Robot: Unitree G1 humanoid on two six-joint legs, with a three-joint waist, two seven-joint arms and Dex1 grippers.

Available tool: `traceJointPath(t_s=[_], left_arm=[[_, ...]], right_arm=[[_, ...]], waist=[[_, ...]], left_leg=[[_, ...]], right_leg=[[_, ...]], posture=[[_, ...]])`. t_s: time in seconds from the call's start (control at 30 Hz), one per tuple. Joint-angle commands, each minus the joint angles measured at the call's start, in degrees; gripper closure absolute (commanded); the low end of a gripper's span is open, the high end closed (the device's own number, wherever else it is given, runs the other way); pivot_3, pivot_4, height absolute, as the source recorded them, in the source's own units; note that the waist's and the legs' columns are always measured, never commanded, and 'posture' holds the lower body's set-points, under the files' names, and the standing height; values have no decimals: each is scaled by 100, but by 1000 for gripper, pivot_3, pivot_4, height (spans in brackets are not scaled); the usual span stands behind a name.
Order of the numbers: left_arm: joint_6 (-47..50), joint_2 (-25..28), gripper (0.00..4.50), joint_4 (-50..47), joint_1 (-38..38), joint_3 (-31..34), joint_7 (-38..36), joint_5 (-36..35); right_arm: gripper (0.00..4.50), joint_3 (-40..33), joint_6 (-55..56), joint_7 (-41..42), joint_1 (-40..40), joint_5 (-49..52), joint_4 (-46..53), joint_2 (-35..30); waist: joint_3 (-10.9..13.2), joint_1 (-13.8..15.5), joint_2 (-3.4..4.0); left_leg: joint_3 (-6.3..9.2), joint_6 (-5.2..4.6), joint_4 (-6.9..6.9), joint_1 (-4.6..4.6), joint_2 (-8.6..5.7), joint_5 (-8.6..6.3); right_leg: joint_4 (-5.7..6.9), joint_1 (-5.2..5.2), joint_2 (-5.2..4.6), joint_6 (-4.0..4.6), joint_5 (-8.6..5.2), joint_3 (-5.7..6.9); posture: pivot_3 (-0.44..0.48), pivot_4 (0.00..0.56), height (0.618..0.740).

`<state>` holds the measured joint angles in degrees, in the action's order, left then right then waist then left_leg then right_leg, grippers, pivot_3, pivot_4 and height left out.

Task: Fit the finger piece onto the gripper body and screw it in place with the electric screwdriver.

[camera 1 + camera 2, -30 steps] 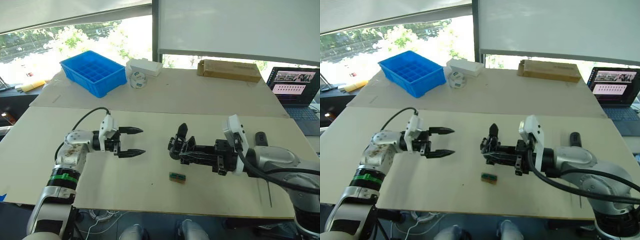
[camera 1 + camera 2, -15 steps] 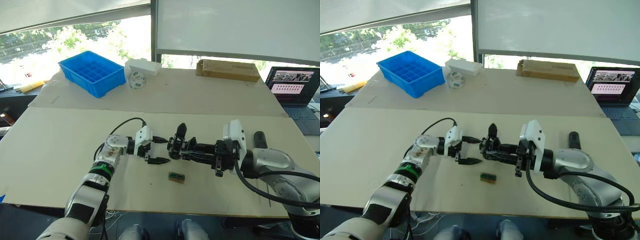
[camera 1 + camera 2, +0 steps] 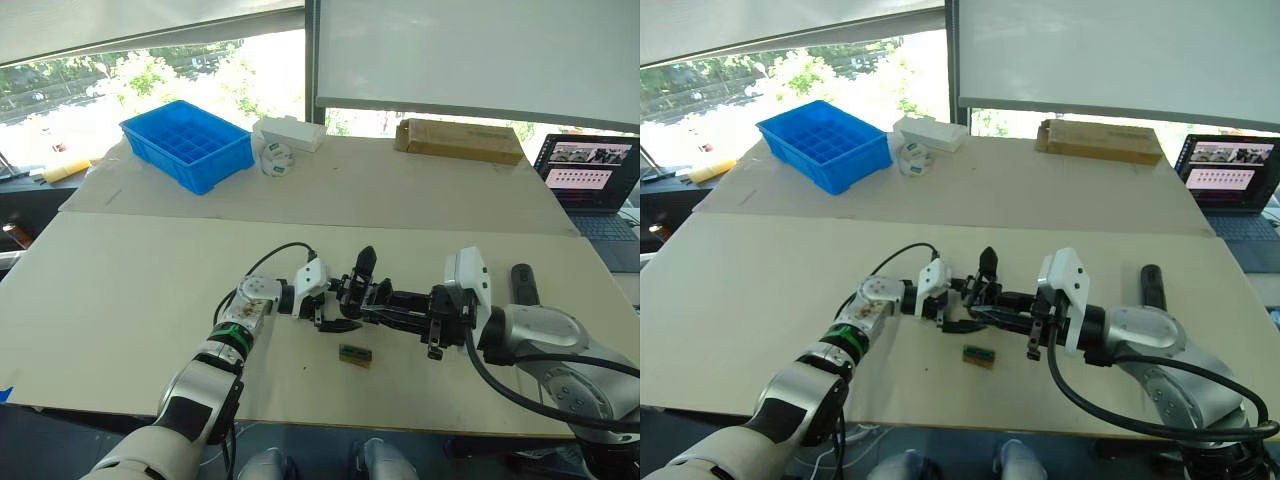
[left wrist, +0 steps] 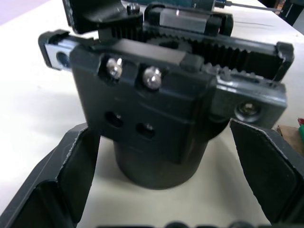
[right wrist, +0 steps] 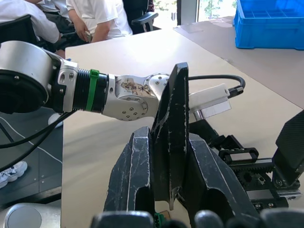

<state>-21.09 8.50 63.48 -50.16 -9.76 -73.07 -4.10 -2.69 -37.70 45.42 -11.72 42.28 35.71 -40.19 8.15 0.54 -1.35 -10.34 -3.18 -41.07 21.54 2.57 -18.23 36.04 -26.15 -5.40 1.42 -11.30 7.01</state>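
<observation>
Left gripper [image 3: 340,311] fingers apart either side of gripper body [image 4: 156,109] on table; right gripper [image 3: 385,305] fingers clamped on finger piece.

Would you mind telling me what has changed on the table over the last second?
The left hand has swept in from the robot's left to the gripper body; its open fingers now straddle the body without closing on it. The right hand has stayed shut on what looks like the loose pointed finger piece. The small green-brown block and the electric screwdriver have not moved.
</observation>
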Motion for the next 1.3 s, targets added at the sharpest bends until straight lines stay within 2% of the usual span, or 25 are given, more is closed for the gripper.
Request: traceJointPath(t_s=[0.03, 0.1, 0.2, 0.67, 1.3], left_arm=[[-116, -61, 244, 70, -116, 37, 88, 116], [-138, -65, 847, 104, -91, 36, 132, 156], [-159, -64, 2188, 87, -28, 33, 132, 194], [121, 56, 2196, -591, 336, 130, -7, 86], [415, 105, 2196, -1074, 612, -33, 206, 225]], right_arm=[[4089, -55, 146, -35, 19, 9, 233, 29], [4089, -46, 181, -32, 22, -28, 211, 45], [4089, -4, 292, 15, -15, -146, 116, 77], [4089, 756, 1035, 255, -856, -1197, -1219, 620], [4089, 1158, 1039, 259, -1011, -1779, -1722, 1018]], waist=[[0, 2, 0], [0, 5, 0], [0, 3, 0], [-2, -45, 1], [-3, -109, 3]], left_leg=[[1, -1, -1, 0, 0, 0], [2, -2, -2, 1, -1, -1], [3, -3, -2, 1, -1, -2], [3, -2, -7, 2, 0, -1], [2, 0, -15, 0, 0, 0]], right_leg=[[0, 0, 0, 0, 0, 0], [0, 1, -2, 0, 0, 2], [0, 1, -2, -1, 0, 2], [5, 1, 2, -1, 0, 4], [13, 2, 1, -2, 0, 3]], posture=[[0, 150, 740], [0, 150, 740], [0, 150, 740], [0, 150, 740], [0, 150, 740]])
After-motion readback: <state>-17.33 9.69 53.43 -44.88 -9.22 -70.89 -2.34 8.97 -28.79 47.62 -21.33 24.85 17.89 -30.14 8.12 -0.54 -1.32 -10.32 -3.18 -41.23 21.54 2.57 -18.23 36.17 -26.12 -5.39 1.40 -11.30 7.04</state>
